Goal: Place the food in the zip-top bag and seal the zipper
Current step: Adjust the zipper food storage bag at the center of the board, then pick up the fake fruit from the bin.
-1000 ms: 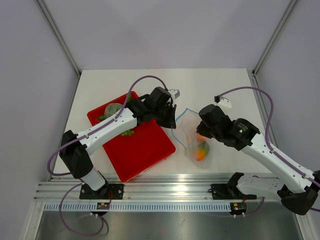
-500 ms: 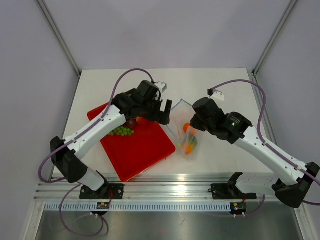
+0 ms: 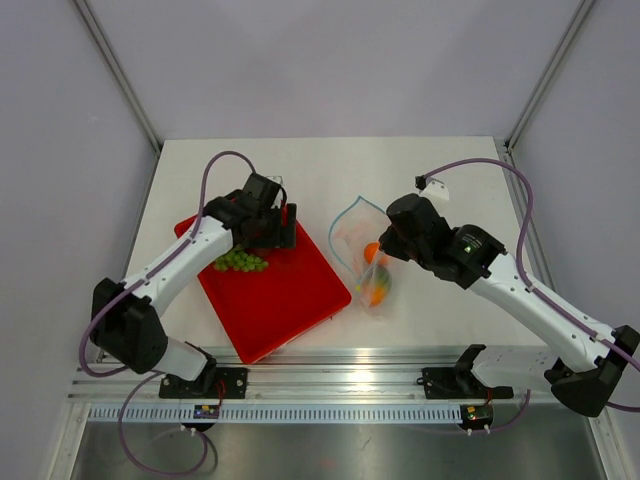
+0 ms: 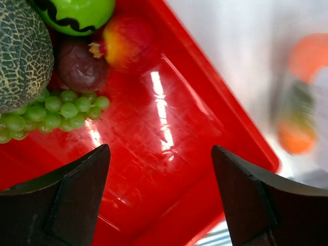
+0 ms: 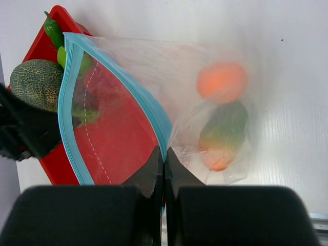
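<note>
The clear zip-top bag (image 3: 352, 232) hangs with its mouth open beside the tray. My right gripper (image 5: 164, 154) is shut on its light blue zipper (image 5: 148, 110). An orange (image 5: 221, 81) and an orange-green mango (image 5: 224, 133) lie inside the bag. My left gripper (image 4: 160, 154) hovers open over the red tray (image 4: 195, 169), nothing between its fingers. Ahead of it lie a green grape bunch (image 4: 56, 110), a netted melon (image 4: 20, 51), a purple fruit (image 4: 79, 66), a red fruit (image 4: 128, 43) and a shiny green piece (image 4: 77, 13). From above, the left gripper (image 3: 283, 228) stands over the tray's far part, beside the grapes (image 3: 240, 260).
The red tray (image 3: 285, 300) lies at an angle left of the middle on the white table (image 3: 440, 170). Grey walls and metal posts close in the table on three sides. A rail with both arm bases runs along the near edge.
My left gripper opened, left the bag's mouth and swung left over the tray. The right gripper carried the bag a little left with the fruit inside.
</note>
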You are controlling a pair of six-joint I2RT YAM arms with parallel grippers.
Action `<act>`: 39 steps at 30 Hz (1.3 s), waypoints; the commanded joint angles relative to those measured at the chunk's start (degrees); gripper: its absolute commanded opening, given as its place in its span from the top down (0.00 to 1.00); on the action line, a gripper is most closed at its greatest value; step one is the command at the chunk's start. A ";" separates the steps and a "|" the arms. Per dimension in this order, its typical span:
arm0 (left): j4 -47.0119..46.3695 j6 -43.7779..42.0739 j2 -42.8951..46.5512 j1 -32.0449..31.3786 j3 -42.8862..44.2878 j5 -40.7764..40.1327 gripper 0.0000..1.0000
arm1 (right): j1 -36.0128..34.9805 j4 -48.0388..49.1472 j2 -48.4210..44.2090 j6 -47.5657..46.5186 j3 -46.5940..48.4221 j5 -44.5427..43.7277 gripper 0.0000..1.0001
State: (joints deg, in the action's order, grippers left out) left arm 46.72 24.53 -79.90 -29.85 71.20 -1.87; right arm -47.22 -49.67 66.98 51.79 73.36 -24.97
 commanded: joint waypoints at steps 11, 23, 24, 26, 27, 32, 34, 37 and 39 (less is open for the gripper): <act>-14.20 -9.14 -11.41 -0.65 -1.15 -9.46 0.14 | -0.50 2.65 -1.86 0.68 -0.85 -0.61 1.00; -22.64 -24.17 -8.60 -2.06 -5.46 -5.08 0.12 | -0.50 3.70 -1.59 -0.11 -1.20 0.80 1.00; -22.20 -26.18 -9.04 -2.06 -4.85 -4.29 0.12 | -0.50 3.79 -1.68 -0.20 -1.20 0.80 1.00; -22.72 -28.21 -10.71 -2.06 -4.75 -4.46 0.15 | -0.50 3.79 -1.94 -0.11 -1.20 0.89 1.00; -22.99 -28.49 -11.33 -2.06 -4.93 -5.94 0.16 | -0.42 3.62 -2.03 -0.02 -1.20 1.06 1.00; -27.12 -31.21 -12.30 -2.06 -7.65 -7.36 0.16 | -0.50 3.26 -3.00 0.15 -1.73 0.54 1.00; -27.91 -31.56 -12.82 -2.06 -8.00 -7.45 0.16 | -0.50 3.00 -3.17 0.07 -1.64 0.45 1.00; -29.23 -32.09 -14.14 -2.06 -8.62 -6.48 0.17 | -0.50 3.26 -2.82 0.15 -1.64 0.71 1.00; -29.93 -31.92 -14.93 -2.06 -8.62 -6.48 0.17 | -0.50 3.09 -2.56 0.15 -1.38 0.80 1.00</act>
State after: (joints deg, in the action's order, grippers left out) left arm 21.39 -5.80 -93.65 -31.92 62.94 -8.21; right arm -47.24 -48.27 65.25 51.83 71.64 -23.86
